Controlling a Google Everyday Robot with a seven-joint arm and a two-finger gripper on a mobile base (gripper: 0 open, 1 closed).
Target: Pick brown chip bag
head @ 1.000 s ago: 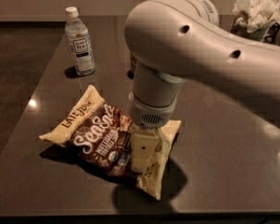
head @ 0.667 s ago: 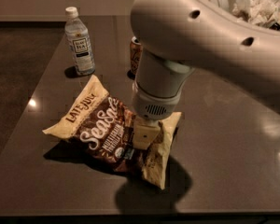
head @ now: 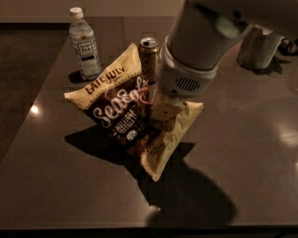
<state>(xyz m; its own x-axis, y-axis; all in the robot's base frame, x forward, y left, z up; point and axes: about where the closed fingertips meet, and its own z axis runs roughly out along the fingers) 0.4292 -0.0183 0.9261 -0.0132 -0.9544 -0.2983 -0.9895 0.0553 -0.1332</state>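
The brown chip bag (head: 119, 108) has a dark brown centre, cream-yellow ends and "Late July" and "Sea Salt" lettering. It hangs tilted above the dark table (head: 248, 143) and casts a large shadow below it. My gripper (head: 162, 117) comes down from the white arm (head: 198, 48) and is shut on the bag's right part, near its middle. The arm hides the bag's upper right edge.
A clear water bottle (head: 84, 46) with a white cap stands at the back left. A brown drink can (head: 148, 58) stands just behind the bag, next to the arm. A pale crumpled object (head: 258, 48) sits at the back right. The table's front edge runs along the bottom.
The bag has risen off the table with the gripper, and its shadow has spread out beneath it. The arm has moved up and to the right.
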